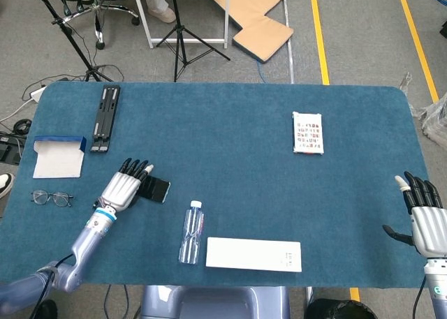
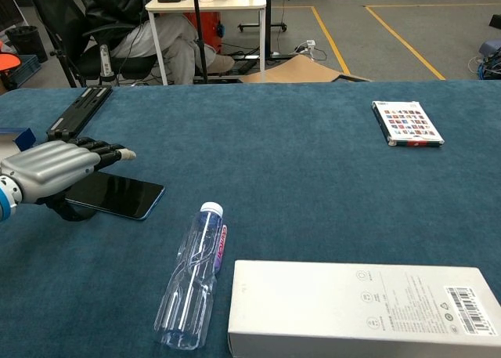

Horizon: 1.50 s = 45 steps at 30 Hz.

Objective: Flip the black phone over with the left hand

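The black phone (image 1: 155,189) (image 2: 121,195) lies flat on the blue table, screen up, at the near left. My left hand (image 1: 126,187) (image 2: 56,170) hovers over the phone's left end with fingers stretched out flat and slightly apart, the thumb below near the phone's near edge. It holds nothing. My right hand (image 1: 427,218) stands open at the far right edge of the table, away from everything; the chest view does not show it.
A clear water bottle (image 1: 190,232) (image 2: 192,273) lies just right of the phone. A long white box (image 1: 253,254) (image 2: 364,309) sits at the near edge. Glasses (image 1: 50,197), a blue-rimmed box (image 1: 59,156), a black folded stand (image 1: 105,117) are at left; a patterned booklet (image 1: 307,132) lies far right.
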### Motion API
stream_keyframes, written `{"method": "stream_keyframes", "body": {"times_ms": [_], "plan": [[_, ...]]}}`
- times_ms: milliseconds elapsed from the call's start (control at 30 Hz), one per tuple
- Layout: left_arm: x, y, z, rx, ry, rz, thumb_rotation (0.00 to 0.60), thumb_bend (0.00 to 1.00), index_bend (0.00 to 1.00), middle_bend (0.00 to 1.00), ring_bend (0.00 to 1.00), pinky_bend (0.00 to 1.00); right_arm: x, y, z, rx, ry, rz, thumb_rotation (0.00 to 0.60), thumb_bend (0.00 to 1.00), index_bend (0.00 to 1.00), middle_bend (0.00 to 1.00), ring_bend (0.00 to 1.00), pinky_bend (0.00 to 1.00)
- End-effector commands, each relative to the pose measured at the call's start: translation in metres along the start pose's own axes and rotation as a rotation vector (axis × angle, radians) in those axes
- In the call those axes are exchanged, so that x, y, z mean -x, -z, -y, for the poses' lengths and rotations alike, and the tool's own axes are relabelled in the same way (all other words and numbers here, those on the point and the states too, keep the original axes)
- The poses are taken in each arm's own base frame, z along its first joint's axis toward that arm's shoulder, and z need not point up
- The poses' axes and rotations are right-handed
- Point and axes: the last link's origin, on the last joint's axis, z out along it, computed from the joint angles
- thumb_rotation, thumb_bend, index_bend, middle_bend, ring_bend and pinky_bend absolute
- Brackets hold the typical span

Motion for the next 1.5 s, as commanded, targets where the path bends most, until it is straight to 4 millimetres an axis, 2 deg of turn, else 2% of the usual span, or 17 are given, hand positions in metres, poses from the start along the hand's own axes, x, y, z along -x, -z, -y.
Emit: {"method": "stream_keyframes", "body": {"times_ms": [33, 233, 333, 400, 467, 600, 767, 900, 1167, 1233, 1367, 1500], "plan": [[0.003, -0.001, -0.003, 0.005, -0.026, 0.018, 0.600, 0.39, 0.09, 0.00, 0.04, 0.04, 0.000, 0.000, 0.000, 0.000, 0.000, 0.001, 0.600, 0.00, 0.04, 0.00, 0.00, 0.00], [0.007, 0.000, -0.006, 0.006, -0.051, 0.059, 0.600, 0.47, 0.10, 0.02, 0.07, 0.07, 0.000, 0.000, 0.000, 0.002, -0.003, 0.001, 0.600, 0.00, 0.04, 0.00, 0.00, 0.00], [0.008, 0.001, -0.006, 0.004, -0.051, 0.065, 0.600, 0.59, 0.14, 0.05, 0.10, 0.08, 0.000, 0.000, -0.001, 0.002, -0.004, 0.003, 0.600, 0.00, 0.04, 0.00, 0.00, 0.00], [0.007, 0.003, -0.004, 0.004, -0.057, 0.067, 0.600, 0.72, 0.15, 0.07, 0.11, 0.09, 0.000, 0.000, -0.001, 0.002, -0.005, 0.004, 0.600, 0.00, 0.04, 0.00, 0.00, 0.00], [0.007, 0.006, -0.002, 0.003, -0.060, 0.071, 0.600, 0.81, 0.16, 0.09, 0.13, 0.10, 0.000, 0.000, 0.000, 0.001, -0.006, 0.003, 0.600, 0.00, 0.04, 0.00, 0.00, 0.00], [0.006, 0.014, 0.005, 0.003, -0.049, 0.094, 0.600, 0.89, 0.17, 0.12, 0.15, 0.13, 0.000, 0.000, 0.000, -0.001, -0.007, 0.003, 0.600, 0.00, 0.04, 0.00, 0.00, 0.00], [0.000, 0.029, 0.014, 0.006, -0.040, 0.141, 0.600, 0.90, 0.20, 0.16, 0.18, 0.16, 0.000, 0.000, 0.001, -0.004, -0.010, 0.004, 0.600, 0.00, 0.04, 0.00, 0.00, 0.00], [-0.011, 0.033, 0.016, 0.002, 0.013, 0.202, 0.600, 0.90, 0.25, 0.20, 0.22, 0.19, 0.001, 0.000, 0.002, -0.006, -0.011, 0.006, 0.600, 0.00, 0.04, 0.00, 0.00, 0.00], [-0.040, 0.019, 0.009, -0.037, 0.214, 0.351, 0.600, 0.92, 0.26, 0.24, 0.25, 0.20, 0.002, -0.001, 0.003, -0.009, -0.007, 0.013, 0.600, 0.00, 0.04, 0.00, 0.00, 0.00], [-0.048, 0.013, 0.007, -0.050, 0.258, 0.388, 0.600, 0.92, 0.26, 0.23, 0.24, 0.20, 0.003, -0.001, 0.003, -0.008, -0.006, 0.014, 0.600, 0.00, 0.04, 0.00, 0.00, 0.00], [-0.058, -0.005, 0.002, -0.083, 0.239, 0.353, 0.600, 0.91, 0.26, 0.14, 0.14, 0.16, 0.004, -0.001, 0.003, -0.005, -0.004, 0.019, 0.600, 0.00, 0.04, 0.00, 0.00, 0.00], [-0.065, -0.022, -0.004, -0.106, 0.222, 0.279, 0.600, 0.90, 0.17, 0.05, 0.03, 0.06, 0.005, -0.001, 0.003, -0.004, 0.000, 0.023, 0.600, 0.00, 0.04, 0.00, 0.00, 0.00]]}}
